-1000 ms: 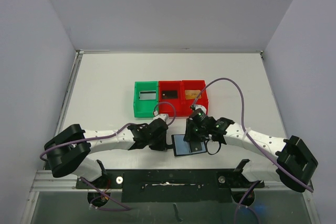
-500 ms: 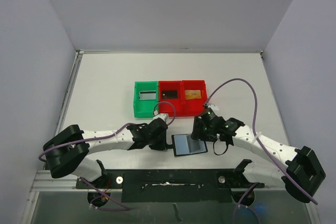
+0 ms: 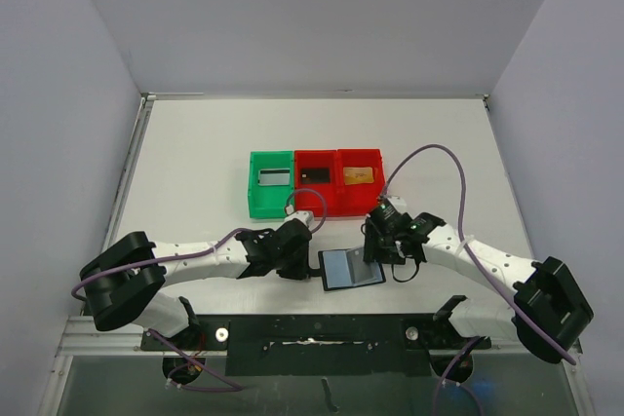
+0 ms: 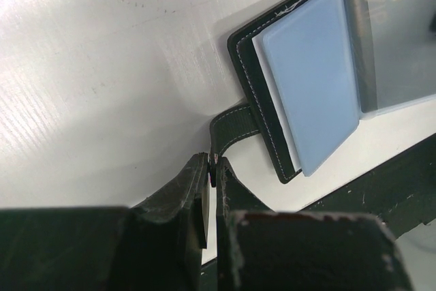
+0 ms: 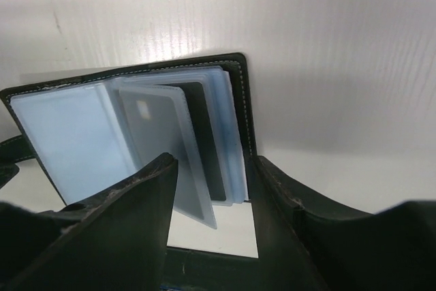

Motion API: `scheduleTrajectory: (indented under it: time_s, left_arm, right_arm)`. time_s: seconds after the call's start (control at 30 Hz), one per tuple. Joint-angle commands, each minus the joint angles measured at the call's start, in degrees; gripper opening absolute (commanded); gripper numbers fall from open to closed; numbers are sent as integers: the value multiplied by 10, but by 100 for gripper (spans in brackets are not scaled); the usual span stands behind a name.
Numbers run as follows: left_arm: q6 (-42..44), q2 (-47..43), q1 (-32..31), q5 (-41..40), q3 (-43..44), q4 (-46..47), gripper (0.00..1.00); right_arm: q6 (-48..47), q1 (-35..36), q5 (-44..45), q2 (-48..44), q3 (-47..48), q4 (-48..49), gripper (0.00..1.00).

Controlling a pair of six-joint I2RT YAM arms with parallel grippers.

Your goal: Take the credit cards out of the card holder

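The card holder (image 3: 349, 268) lies open near the front edge, a black wallet with blue-grey glossy pockets. My left gripper (image 3: 308, 258) is shut on its closure tab (image 4: 231, 131), as the left wrist view (image 4: 212, 161) shows. My right gripper (image 3: 376, 246) is open at the wallet's right side. In the right wrist view its fingers (image 5: 129, 209) straddle the right stack of pockets (image 5: 228, 134) without touching them. A lifted sleeve (image 5: 160, 144) shows a greyish card inside, with a dark card (image 5: 204, 134) behind it. A greyish card (image 3: 274, 177), a black card (image 3: 314, 174) and a tan-gold card (image 3: 358, 175) lie in the bins.
A green bin (image 3: 255, 204) and two red bins (image 3: 330, 204) (image 3: 380, 182) stand in a row just behind the wallet. The dark front rail (image 3: 312, 333) runs close below the wallet. Purple cables loop over both arms.
My right gripper drew back from over the wallet to the right, then came in again at its right edge. The left gripper and the wallet have not moved.
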Motion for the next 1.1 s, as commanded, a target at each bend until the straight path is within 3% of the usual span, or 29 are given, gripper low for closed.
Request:
scheduleTrajectory:
  time_s: [0.0, 0.47, 0.77, 1.07]
  left_arm:
    - [3, -17, -3, -2, 21, 10, 0]
    - [9, -29, -1, -14, 28, -10, 0]
    - [15, -26, -1, -9, 25, -8, 0]
    - [14, -20, -1, -1, 19, 2, 0]
  right_arm:
    - [-10, 22, 18, 12, 50, 2, 47]
    - [8, 43, -62, -3, 19, 84, 31]
    - [26, 27, 26, -66, 14, 12, 53]
    - [17, -2, -31, -35, -22, 53, 48]
